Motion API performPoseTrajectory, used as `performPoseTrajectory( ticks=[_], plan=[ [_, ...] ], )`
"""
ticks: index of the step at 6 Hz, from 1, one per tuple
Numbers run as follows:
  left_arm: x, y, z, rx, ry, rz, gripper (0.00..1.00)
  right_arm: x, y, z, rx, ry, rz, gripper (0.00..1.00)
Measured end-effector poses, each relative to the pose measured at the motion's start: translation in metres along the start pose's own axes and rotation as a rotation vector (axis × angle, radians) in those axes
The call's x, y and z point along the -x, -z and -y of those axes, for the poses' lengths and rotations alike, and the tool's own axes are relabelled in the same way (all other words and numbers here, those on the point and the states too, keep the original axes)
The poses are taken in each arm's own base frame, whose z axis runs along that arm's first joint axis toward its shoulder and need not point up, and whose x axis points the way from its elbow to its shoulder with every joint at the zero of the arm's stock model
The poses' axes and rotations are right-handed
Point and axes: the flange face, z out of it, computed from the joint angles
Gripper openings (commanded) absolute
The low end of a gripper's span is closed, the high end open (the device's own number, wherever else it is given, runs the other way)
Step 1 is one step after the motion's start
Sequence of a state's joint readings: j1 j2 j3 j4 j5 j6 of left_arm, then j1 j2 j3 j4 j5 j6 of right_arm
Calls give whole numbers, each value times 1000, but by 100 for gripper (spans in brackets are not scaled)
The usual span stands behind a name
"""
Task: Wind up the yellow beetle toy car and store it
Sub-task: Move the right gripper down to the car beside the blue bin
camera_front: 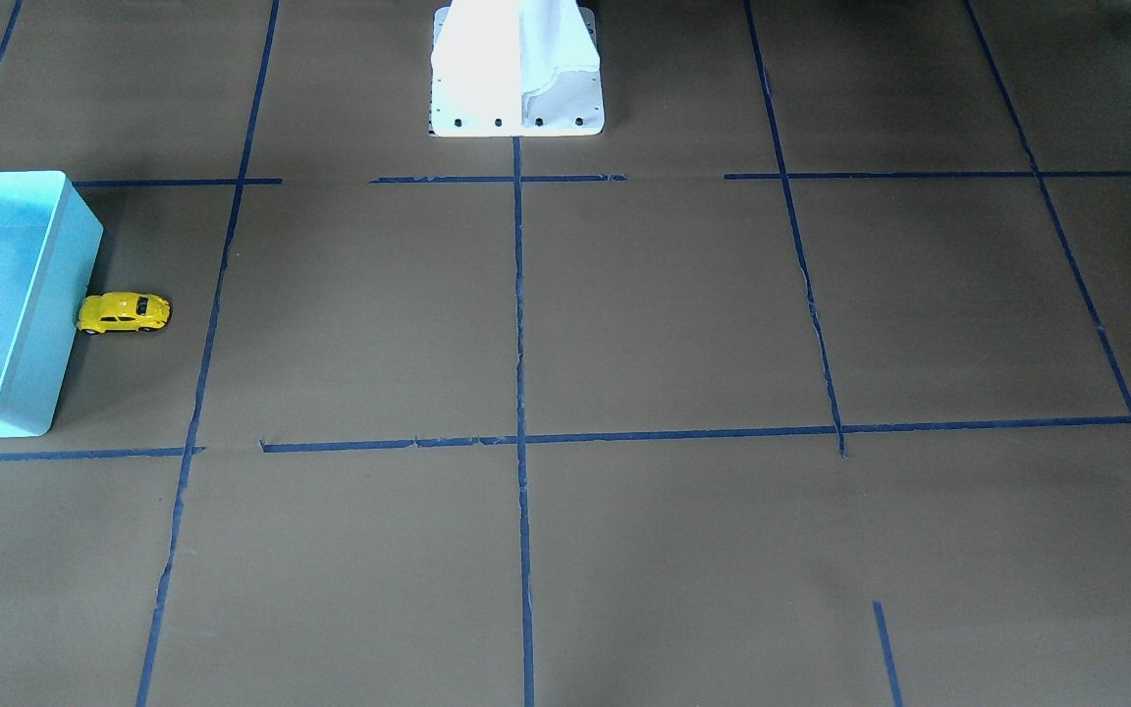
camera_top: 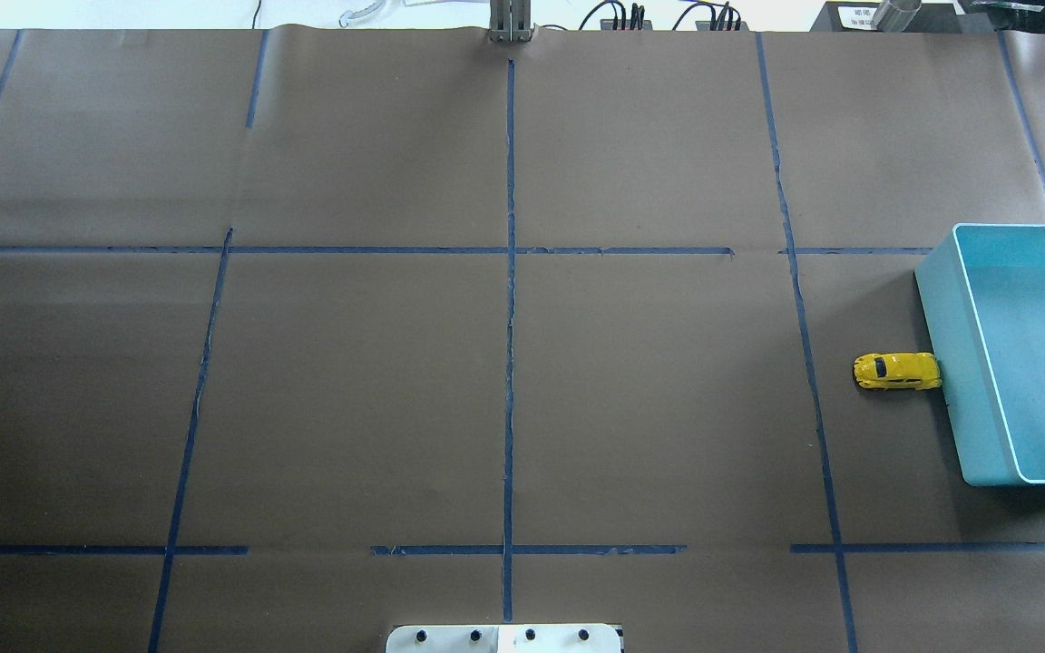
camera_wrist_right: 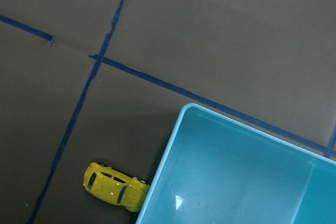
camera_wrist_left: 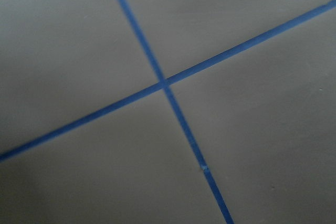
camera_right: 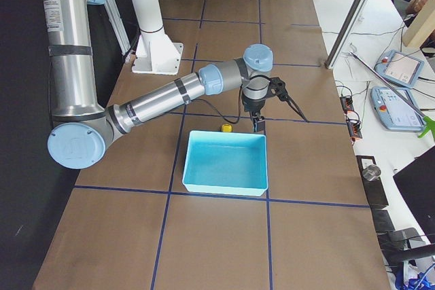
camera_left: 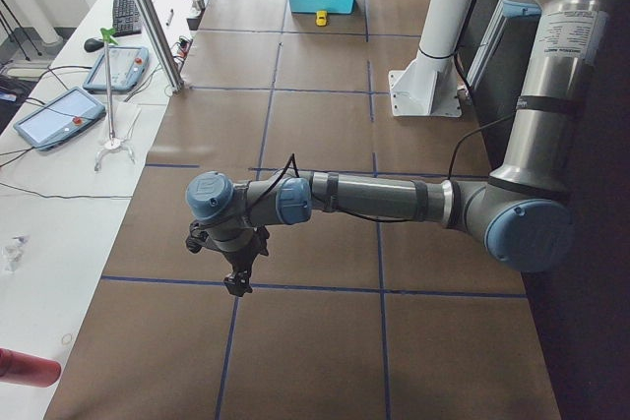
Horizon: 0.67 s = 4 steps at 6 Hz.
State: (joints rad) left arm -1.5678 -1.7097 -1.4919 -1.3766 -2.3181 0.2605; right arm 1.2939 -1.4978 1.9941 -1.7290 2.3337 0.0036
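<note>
One tiny car (camera_top: pixel 897 371), likely light, hard, slick, touches the bin (camera_top: pixel 944 308) by the table's (camera_top: pixel 577 363) right edge. Pinch its flanks. Left gripper (camera_left: pixel 236 280), right gripper (camera_right: pixel 257 123): can't tell whether fingers are apart or closed.

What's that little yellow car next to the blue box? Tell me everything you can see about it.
The yellow beetle toy car is tiny, rounded and glossy bright yellow, like painted metal or plastic, with dark windows and small black wheels. It stands upright on its wheels on the brown paper-covered table, outside the light blue bin, with one end against the bin's outer wall. Nothing else touches it.
</note>
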Motion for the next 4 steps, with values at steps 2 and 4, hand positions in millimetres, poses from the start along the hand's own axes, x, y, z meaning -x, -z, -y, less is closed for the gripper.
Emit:
performPoseTrajectory(
  ticks=[2, 4],
  plan=[
    [2, 2, -2, -1, 80, -1, 100, 88, -67, 9, 98, 284, -13, 100],
    [3, 0, -3, -1, 92, -19, 100, 132, -139, 5, 96, 645, -52, 100]
  ],
)
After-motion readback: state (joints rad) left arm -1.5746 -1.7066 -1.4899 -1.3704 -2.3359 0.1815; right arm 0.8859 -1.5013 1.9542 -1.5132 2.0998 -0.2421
